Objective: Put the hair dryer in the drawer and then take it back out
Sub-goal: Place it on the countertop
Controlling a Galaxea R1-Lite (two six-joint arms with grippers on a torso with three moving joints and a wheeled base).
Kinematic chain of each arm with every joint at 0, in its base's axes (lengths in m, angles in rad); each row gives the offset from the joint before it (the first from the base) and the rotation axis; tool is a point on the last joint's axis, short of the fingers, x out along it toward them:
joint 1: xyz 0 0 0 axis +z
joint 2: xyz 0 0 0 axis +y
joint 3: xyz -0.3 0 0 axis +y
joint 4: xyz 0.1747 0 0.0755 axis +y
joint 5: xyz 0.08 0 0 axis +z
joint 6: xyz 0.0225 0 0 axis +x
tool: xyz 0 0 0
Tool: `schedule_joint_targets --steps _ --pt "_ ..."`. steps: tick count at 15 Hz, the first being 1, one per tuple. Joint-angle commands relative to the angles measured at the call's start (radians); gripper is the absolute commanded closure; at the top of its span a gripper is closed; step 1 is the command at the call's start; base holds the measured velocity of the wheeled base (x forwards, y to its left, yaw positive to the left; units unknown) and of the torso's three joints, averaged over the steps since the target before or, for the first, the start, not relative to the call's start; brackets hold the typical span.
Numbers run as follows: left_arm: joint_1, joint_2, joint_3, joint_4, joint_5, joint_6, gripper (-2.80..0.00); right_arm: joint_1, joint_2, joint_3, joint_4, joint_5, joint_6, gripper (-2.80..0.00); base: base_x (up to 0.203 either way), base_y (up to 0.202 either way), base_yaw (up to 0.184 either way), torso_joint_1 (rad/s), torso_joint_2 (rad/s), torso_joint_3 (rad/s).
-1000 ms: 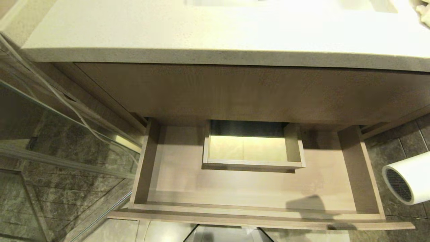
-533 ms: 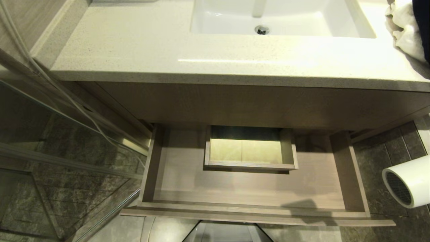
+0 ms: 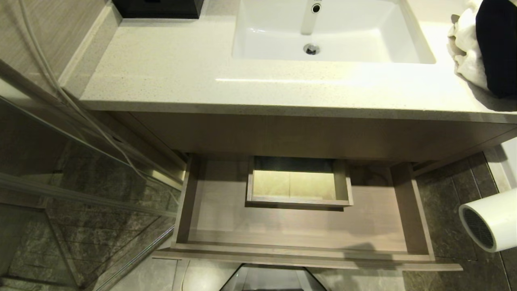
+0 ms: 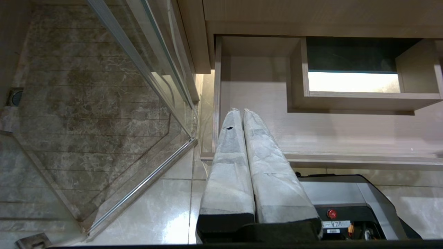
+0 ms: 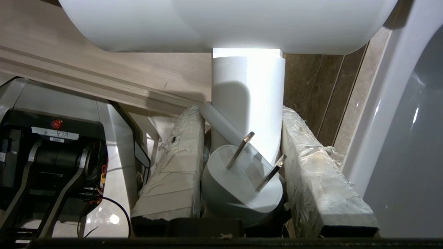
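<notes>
The white hair dryer [image 3: 490, 218] hangs in the air at the right edge of the head view, beside the drawer's right side, its dark mesh grille facing left. In the right wrist view my right gripper [image 5: 242, 112] is shut on the hair dryer's handle [image 5: 247, 100], with the white plug [image 5: 242, 186] wedged between the padded fingers. The tan wood drawer [image 3: 303, 226] stands pulled open below the vanity, nothing lying on its floor, with a rectangular cutout [image 3: 298, 184]. My left gripper [image 4: 240, 112] is shut on nothing, held above the drawer's front left corner [image 4: 216, 152].
A pale countertop [image 3: 169, 68] with a white sink [image 3: 327, 36] sits above the drawer. A black box [image 3: 157, 8] stands at the back left, a white towel [image 3: 464, 44] at the right. A glass shower panel [image 3: 80, 169] borders the left. My base [image 4: 346, 211] sits under the drawer front.
The whole head view has shifted: the sink, black box and towel have come into sight and the drawer looks smaller. The hair dryer stays at the right edge, still held.
</notes>
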Motion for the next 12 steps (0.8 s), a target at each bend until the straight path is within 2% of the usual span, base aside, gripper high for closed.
schedule_joint_targets --steps 1,12 --pt "0.0 0.0 0.002 0.0 0.0 0.0 0.0 0.0 0.003 0.002 -0.004 0.002 -0.003 0.0 0.0 0.0 0.0 0.173 -0.32 -0.156" --pt "0.0 0.0 0.002 0.0 0.0 0.0 0.0 0.003 0.003 0.012 -0.004 0.002 -0.003 0.0 0.0 0.0 0.0 0.167 -0.32 -0.157"
